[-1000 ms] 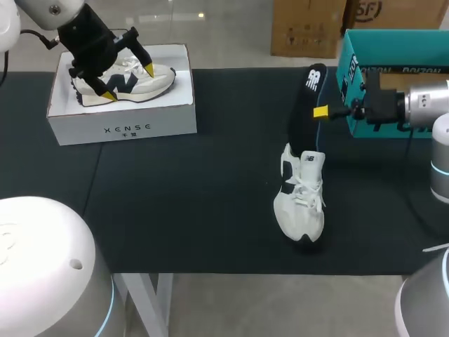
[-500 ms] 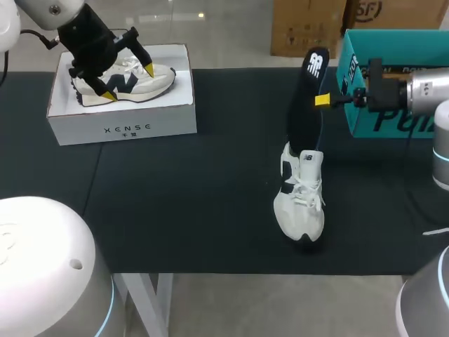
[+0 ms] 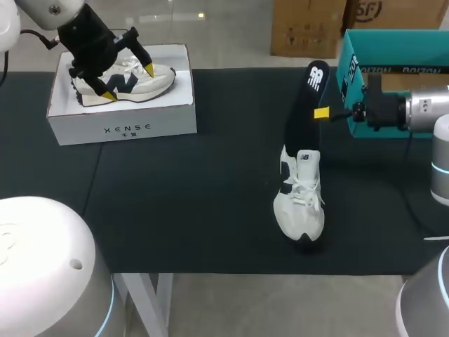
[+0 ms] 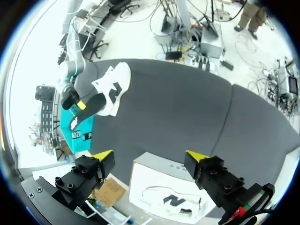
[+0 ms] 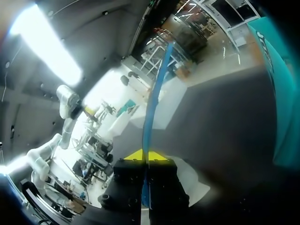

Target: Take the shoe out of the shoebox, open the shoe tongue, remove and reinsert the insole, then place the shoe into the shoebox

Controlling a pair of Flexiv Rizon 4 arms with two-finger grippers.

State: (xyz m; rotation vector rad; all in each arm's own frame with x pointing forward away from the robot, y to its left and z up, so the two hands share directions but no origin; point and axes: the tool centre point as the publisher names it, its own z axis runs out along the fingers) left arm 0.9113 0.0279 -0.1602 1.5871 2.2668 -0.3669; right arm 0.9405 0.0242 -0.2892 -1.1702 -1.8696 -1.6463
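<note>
Right gripper (image 3: 321, 112), upper right of centre in the head view, is pinching the black insole (image 3: 300, 116) on both faces. In the right wrist view the insole is running edge-on between the closed yellow tips.

Half a second back the insole was riding higher. Now it is sitting lower again, its bottom end dropping behind the tongue of the white shoe (image 3: 300, 203).

The shoe is standing on the dark table (image 3: 196, 196), right of centre, toe toward the bottom edge, outside both boxes and just left of the teal box (image 3: 393, 45).

Judgement: the insole is going back in, not coming out. Seating it is still ahead.

Left gripper (image 3: 128, 82), upper left, is staying put, fingers spread and empty, over a second shoe (image 3: 158, 76) in the white shoebox (image 3: 119, 119).
</note>
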